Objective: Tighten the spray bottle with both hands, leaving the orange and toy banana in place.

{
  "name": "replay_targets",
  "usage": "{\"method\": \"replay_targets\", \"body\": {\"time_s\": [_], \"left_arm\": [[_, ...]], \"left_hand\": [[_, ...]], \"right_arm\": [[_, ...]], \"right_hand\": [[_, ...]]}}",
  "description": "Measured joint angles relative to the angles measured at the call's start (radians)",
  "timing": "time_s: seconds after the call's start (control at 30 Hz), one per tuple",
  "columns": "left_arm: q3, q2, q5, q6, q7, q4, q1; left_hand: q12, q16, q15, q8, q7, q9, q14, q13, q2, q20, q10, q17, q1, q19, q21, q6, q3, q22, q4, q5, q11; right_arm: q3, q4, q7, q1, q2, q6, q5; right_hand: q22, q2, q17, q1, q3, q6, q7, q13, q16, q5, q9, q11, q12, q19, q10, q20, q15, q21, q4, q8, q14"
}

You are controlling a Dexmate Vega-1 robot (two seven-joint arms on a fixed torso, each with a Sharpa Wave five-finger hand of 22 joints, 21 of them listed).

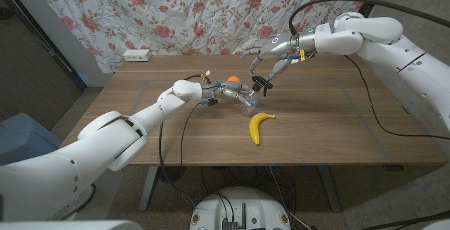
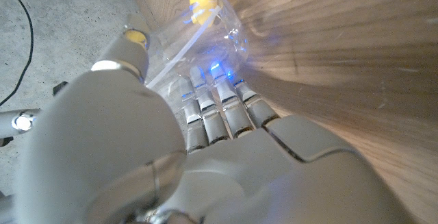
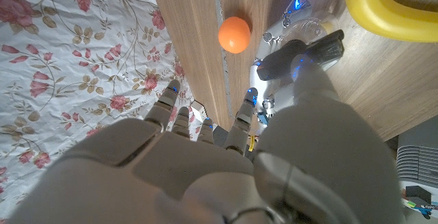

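I count one clear spray bottle [image 1: 247, 102], one orange [image 1: 234, 80] and one toy banana [image 1: 259, 125] on my surface [image 1: 330, 117]. One white power strip [image 1: 137, 55] sits at its far left corner. I have two robot hands: the left robot hand [image 1: 223, 93] and the right robot hand [image 1: 271, 55].

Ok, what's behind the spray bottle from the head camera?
The orange sits just behind the spray bottle, toward the curtain. The left hand grips the clear body and the right hand is open beside the black sprayer, hiding the table between.
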Motion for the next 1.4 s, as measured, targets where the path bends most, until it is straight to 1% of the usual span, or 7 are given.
{"method": "replay_targets", "body": {"time_s": [0.47,0.83,1.0,1.13,1.2,1.23,1.4], "left_arm": [[0.004,-0.002,0.004,-0.006,-0.005,0.009,-0.001],[0.008,-0.015,0.008,-0.029,-0.02,0.041,-0.014],[0.01,-0.021,0.01,-0.033,-0.025,0.057,-0.023],[0.01,-0.021,0.012,-0.033,-0.025,0.057,-0.023],[0.011,-0.018,0.013,-0.031,-0.025,0.051,-0.024],[0.011,-0.017,0.013,-0.03,-0.025,0.049,-0.024],[0.011,-0.013,0.015,-0.02,-0.023,0.038,-0.024]], "left_hand": [[-0.002,0.0,0.0,0.0,0.0,0.0,0.0,-0.001,0.0,0.0,0.001,0.004,0.0,0.0,0.0,0.0,0.0,0.0,0.0,-0.002,0.0],[0.001,0.0,0.0,0.0,0.0,0.0,0.0,0.0,0.0,0.0,0.004,0.003,0.0,0.0,0.0,0.0,0.0,0.0,0.0,-0.003,0.004],[0.001,0.0,0.0,0.0,0.0,0.0,0.0,0.0,0.0,0.0,0.004,0.002,0.0,0.0,0.0,0.0,0.0,0.0,0.0,-0.003,0.003],[0.0,0.0,0.0,0.0,0.0,0.0,0.0,0.001,0.0,0.004,0.004,0.002,0.0,0.004,0.0,0.0,0.0,0.0,0.0,0.0,0.003],[0.0,0.0,0.0,0.0,0.0,0.0,0.0,0.002,0.0,0.005,0.004,0.002,0.0,0.005,0.0,0.0,0.0,0.0,0.0,0.0,0.003],[0.0,0.0,0.001,0.0,0.0,0.0,0.001,0.003,0.0,0.005,0.004,0.002,0.0,0.005,0.0,0.0,0.0,0.0,0.0,0.0,0.003],[-0.001,0.0,0.002,0.0,0.0,0.0,0.002,0.007,0.0,0.005,0.004,0.002,0.0,0.005,0.0,0.0,0.0,0.0,0.0,0.0,0.003]], "right_arm": [[-0.002,0.009,0.0,0.019,0.005,0.036,-0.017],[-0.002,0.029,-0.033,0.037,0.005,0.081,-0.053],[-0.002,0.039,-0.088,0.043,0.005,0.13,-0.101],[-0.004,0.051,-0.088,0.048,0.004,0.13,-0.101],[-0.005,0.056,-0.088,0.049,0.004,0.13,-0.101],[-0.005,0.059,-0.145,0.05,0.004,0.165,-0.147],[-0.01,0.072,-0.175,0.052,0.004,0.184,-0.165]], "right_hand": [[0.0,-0.001,0.0,-0.001,-0.007,0.009,0.002,0.0,0.007,0.008,0.0,-0.002,0.004,0.003,0.009,-0.003,-0.004,0.0,0.007,0.007,0.004],[0.0,-0.001,0.005,-0.001,-0.011,0.016,0.002,0.0,0.007,0.015,0.0,-0.005,0.004,0.007,0.013,-0.007,-0.012,0.004,0.011,0.012,0.012],[0.0,-0.001,0.005,-0.001,-0.015,0.018,0.003,0.0,0.007,0.015,0.0,-0.007,0.004,0.007,0.015,-0.018,-0.012,0.004,0.015,0.012,0.012],[0.0,-0.014,0.005,-0.014,-0.015,0.021,0.0,0.0,0.007,0.015,0.0,-0.007,0.004,0.001,0.015,-0.023,-0.016,0.004,0.015,0.012,0.009],[0.0,-0.014,0.005,-0.014,-0.023,0.023,-0.002,0.0,0.007,0.015,0.0,-0.007,0.004,0.001,0.015,-0.023,-0.02,0.004,0.015,0.012,0.005],[0.0,-0.014,0.005,-0.014,-0.024,0.023,-0.002,0.0,0.007,0.015,0.0,-0.007,0.004,-0.001,0.015,-0.025,-0.019,0.004,0.015,0.012,0.005],[0.0,-0.014,0.006,-0.014,-0.033,0.023,-0.002,0.0,0.007,0.015,-0.001,-0.007,0.004,-0.002,0.015,-0.034,-0.019,0.004,0.019,0.012,0.005]]}}
